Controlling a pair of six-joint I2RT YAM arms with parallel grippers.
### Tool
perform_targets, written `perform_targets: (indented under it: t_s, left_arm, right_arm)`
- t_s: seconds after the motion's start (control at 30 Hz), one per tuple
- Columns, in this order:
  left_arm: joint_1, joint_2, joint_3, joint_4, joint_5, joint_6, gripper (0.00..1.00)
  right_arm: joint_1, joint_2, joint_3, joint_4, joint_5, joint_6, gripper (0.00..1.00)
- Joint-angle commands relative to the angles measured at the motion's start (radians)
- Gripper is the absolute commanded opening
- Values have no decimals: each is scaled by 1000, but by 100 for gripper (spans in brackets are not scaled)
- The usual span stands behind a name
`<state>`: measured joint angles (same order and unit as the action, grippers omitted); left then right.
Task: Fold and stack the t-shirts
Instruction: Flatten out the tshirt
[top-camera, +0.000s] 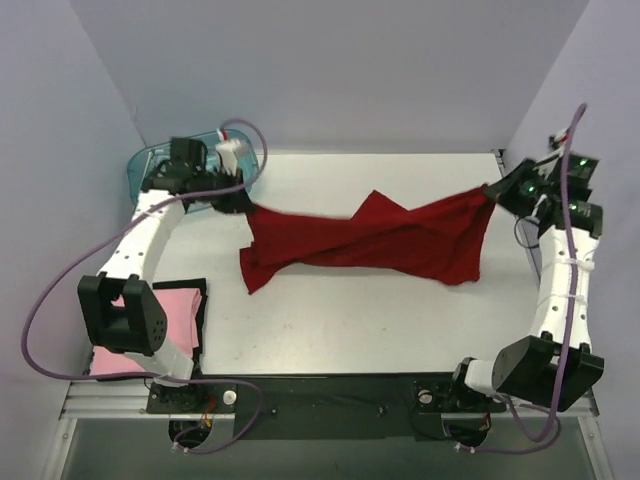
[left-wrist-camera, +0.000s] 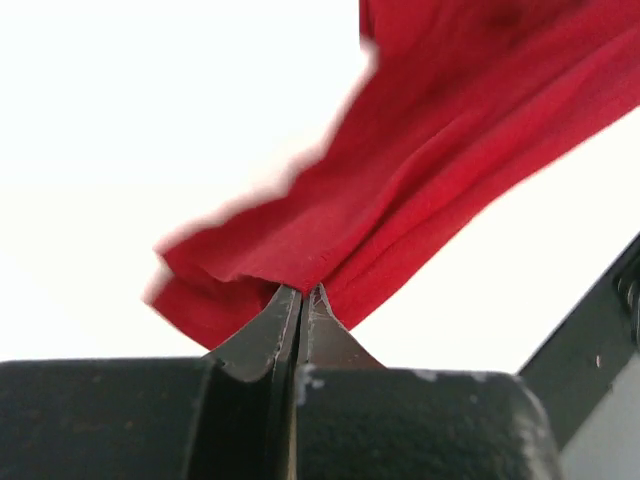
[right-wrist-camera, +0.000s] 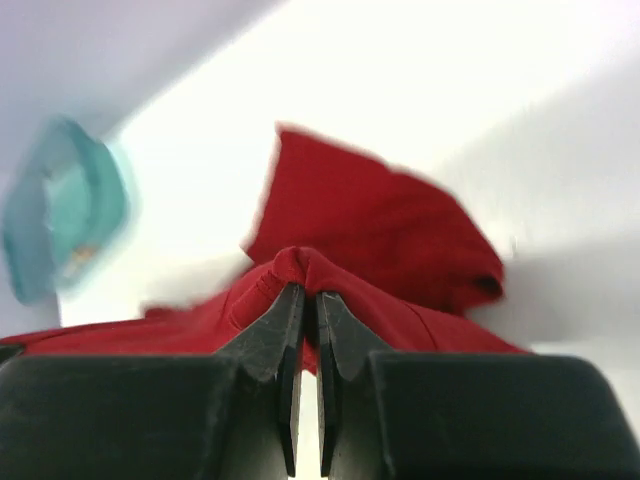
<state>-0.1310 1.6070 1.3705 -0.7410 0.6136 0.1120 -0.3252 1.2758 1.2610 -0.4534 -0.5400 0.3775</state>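
The dark red t-shirt (top-camera: 370, 240) hangs twisted and stretched across the middle of the white table, held at both ends. My left gripper (top-camera: 243, 203) is shut on its left end, and in the left wrist view the cloth (left-wrist-camera: 440, 150) is pinched at the closed fingertips (left-wrist-camera: 302, 292). My right gripper (top-camera: 492, 192) is shut on the right end; a fold of red cloth (right-wrist-camera: 370, 220) bulges over its tips (right-wrist-camera: 308, 292). The pale pink t-shirt (top-camera: 185, 315) lies folded at the near left, partly hidden by the left arm.
A translucent teal tub (top-camera: 150, 165) stands at the far left corner just behind the left wrist, and shows blurred in the right wrist view (right-wrist-camera: 65, 205). Purple walls close in the table on three sides. Both arm bases sit along the near edge.
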Motion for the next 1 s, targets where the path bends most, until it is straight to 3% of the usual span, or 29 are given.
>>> perform_targets:
  t_s: [0.0,0.13,0.23,0.37,0.47,0.57,0.63,0.73,0.87,0.9,0.97]
  left_arm:
    - [68,-21,435,-67,107,-61,0]
    - [116,36,752,-119,104,-106,0]
    - [167,89,930,-109,112,-188,0]
    - [183,165,1131,-26,109,-281,0]
    - [179,246,1170,18,137,-346,0]
    - [154,345,1231,72,107,-370,0]
    - [140,441,1321,132,100,-368,0]
    - [74,577,1420,347,78,-408,0]
    - [38,660,1457,607,-56,-437,0]
    - [31,669,1473,633,-96,-423,0]
    - [31,689,1492,725,-194,-393,0]
  right_arm:
    - [-51,-6,358,-1,-64,78,0]
    - [-103,-39,614,7,-63,107,0]
    - [-113,-59,686,28,-38,104,0]
    - [-114,-70,667,143,-49,146,0]
    - [-115,-61,585,315,-67,230,0]
    - [-107,2,535,505,-58,322,0]
    - [-80,80,575,533,-26,304,0]
    - [12,274,774,501,29,233,0]
    - [40,628,1241,410,35,250,0]
    - [32,672,1362,441,54,294,0]
    - [3,727,1368,587,102,383,0]
